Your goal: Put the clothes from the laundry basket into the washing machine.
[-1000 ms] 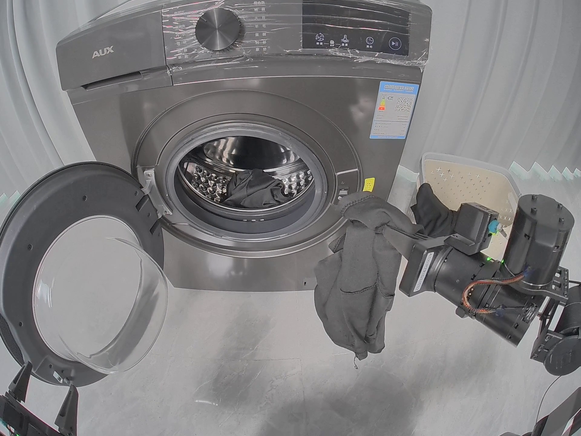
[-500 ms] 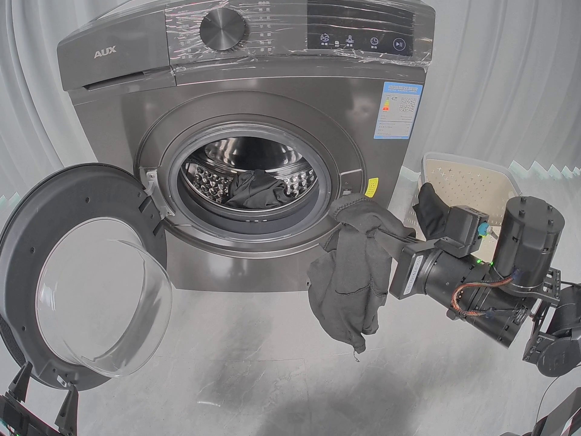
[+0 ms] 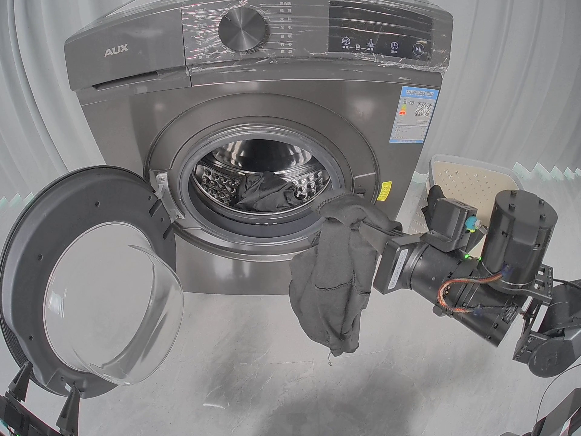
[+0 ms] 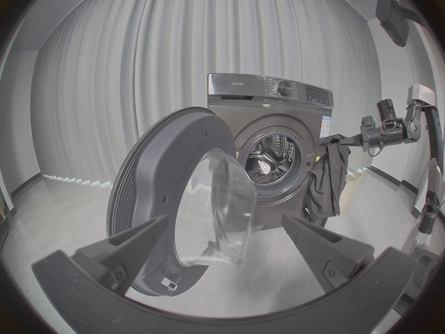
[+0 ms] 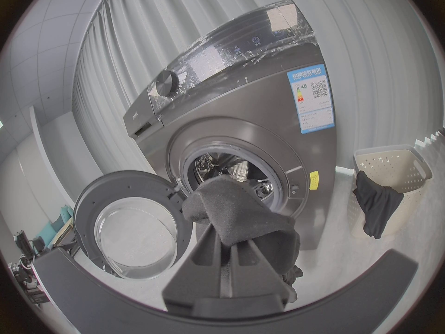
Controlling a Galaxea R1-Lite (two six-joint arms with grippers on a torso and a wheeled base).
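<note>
Now: right gripper [image 3: 369, 230] clenched on a dark garment [image 3: 330, 274], held at the lower right rim of the washing machine [image 3: 254, 92] opening. The cloth hangs free, its hem above the floor [image 3: 242, 358]. The door [image 3: 78, 225] stands swung open on the robot's left. A second dark garment [image 3: 266, 190] lies in the drum. The laundry basket [image 3: 478, 180] stands on the floor just beside the machine's right edge, with a dark cloth [image 5: 376, 202] draped over its rim. Left gripper [image 4: 222, 221]: low near the open door, fingers spread, holding nothing.

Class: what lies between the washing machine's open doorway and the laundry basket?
A dark garment, hanging from the right gripper; the head view shows it.
</note>
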